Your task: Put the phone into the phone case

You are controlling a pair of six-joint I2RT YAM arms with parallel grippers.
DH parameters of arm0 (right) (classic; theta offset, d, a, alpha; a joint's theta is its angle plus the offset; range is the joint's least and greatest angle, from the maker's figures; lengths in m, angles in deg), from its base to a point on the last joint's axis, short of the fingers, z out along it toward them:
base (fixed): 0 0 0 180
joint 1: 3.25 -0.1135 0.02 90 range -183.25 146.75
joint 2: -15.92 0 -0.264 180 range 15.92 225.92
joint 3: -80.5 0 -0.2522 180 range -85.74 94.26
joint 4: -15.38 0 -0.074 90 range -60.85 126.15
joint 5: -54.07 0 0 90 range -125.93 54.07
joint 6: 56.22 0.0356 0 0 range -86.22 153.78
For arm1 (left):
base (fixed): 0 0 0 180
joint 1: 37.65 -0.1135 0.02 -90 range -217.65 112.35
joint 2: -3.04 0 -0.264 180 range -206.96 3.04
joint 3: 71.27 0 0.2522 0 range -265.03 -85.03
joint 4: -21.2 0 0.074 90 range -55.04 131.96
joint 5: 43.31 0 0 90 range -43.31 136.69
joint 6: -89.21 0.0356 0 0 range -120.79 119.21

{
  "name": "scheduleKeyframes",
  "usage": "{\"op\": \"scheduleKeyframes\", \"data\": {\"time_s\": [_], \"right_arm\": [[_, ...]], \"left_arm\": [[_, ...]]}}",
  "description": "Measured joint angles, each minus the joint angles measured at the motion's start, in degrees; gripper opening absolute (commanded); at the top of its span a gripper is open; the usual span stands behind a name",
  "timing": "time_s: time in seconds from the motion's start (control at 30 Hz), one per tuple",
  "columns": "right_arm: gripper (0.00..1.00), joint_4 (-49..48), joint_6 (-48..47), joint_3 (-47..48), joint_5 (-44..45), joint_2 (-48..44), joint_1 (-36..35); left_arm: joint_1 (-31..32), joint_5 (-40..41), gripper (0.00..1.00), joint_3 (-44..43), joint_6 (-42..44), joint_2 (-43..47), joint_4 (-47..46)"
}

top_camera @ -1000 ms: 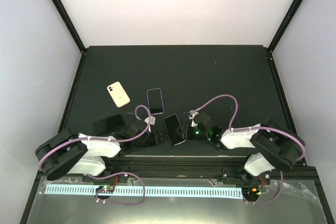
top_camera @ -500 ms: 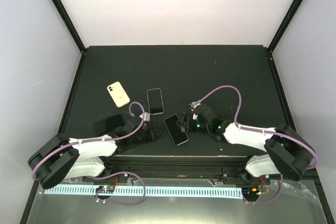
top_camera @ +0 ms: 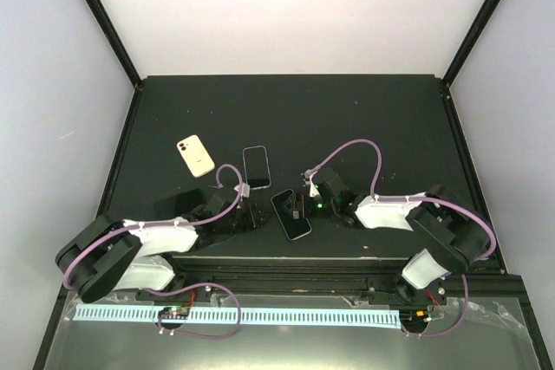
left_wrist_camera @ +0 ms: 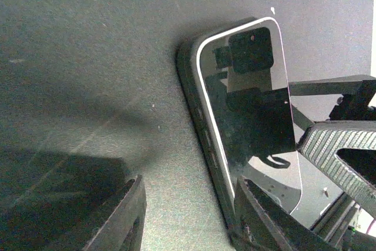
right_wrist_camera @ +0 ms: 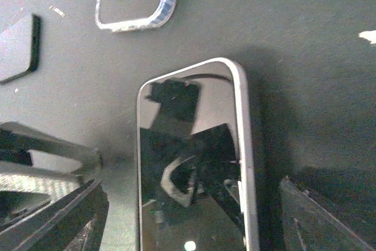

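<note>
Over the last second your right gripper has slid in against the right side of the phone while that arm folded its elbow back, and your left gripper has drawn back slightly from the phone's left side. The phone itself has barely shifted. It lies flat and screen-up on the table, so I judge the pick-up has not begun and you are only bracketing it. The clear phone case sits empty just beyond the phone's far-left corner, apart from it, with a cream case farther out the same way (not your target, I'd guess). The right gripper is spread wide, one finger on either side of the phone's near end and gripping nothing. The left gripper is also apart and empty. In its wrist view one finger sits at the phone's near corner, and whether it touches there I cannot tell. Nothing is clamped yet, so the phone needs a grip before it can go to the case.
</note>
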Motion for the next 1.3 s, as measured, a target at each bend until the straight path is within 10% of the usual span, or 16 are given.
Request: {"op": "scheduleKeyframes", "data": {"time_s": [0.8, 1.3], "right_arm": [[0.68, -14.75, 13.81, -3.61, -10.99, 3.28, 0.96], [0.74, -14.40, 11.96, -4.70, -10.69, 3.34, 0.52]], "left_arm": [[0.66, -4.39, 0.25, -0.24, -1.44, -6.47, -5.66], [1.22, -2.49, 0.31, 1.29, -1.14, -1.05, -2.84]]}}
